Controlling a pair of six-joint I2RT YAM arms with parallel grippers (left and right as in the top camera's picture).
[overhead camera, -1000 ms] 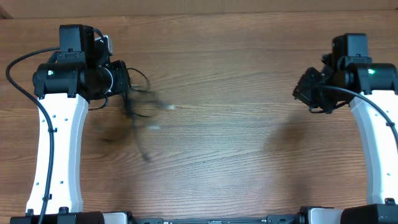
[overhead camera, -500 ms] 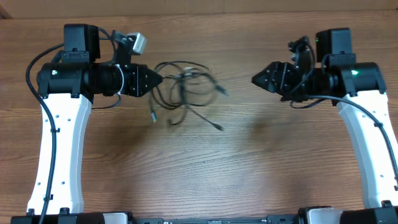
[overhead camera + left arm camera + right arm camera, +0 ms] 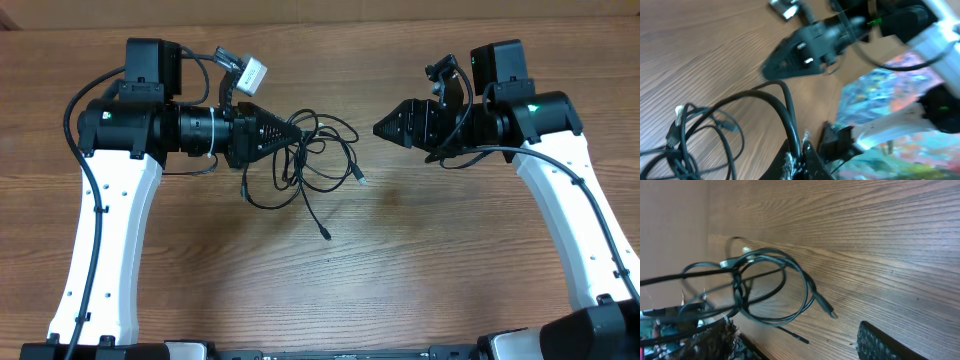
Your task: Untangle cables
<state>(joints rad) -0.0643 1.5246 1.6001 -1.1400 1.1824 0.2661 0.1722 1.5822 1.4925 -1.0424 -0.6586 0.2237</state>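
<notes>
The left gripper point(image 3: 296, 133) was clenched on the cables point(image 3: 318, 165), its jaws pinched together on a strand at the tangle's left edge. In the left wrist view that strand rose from between the closed tips and arched over toward the wood. The rest of the cables lay just right of and below the gripper's tip, as several overlapping loops bunched together with loose ends trailing away from them. One plug point(image 3: 360, 181) lay at the right side of the loops. A loose end point(image 3: 327, 236) reached farthest toward the arms' bases across the table point(image 3: 430, 270). Another end point(image 3: 246, 190) sat below the left gripper's body (whether it touched the wood I could not tell). The right gripper point(image 3: 380, 130) pointed at the tangle from the opposite side, level with the left one, near the loops but apart from them. Its fingers point(image 3: 879, 342) stood spread with nothing between them. The right wrist view showed the loops ahead of it and one textured pad in the lower right corner.
</notes>
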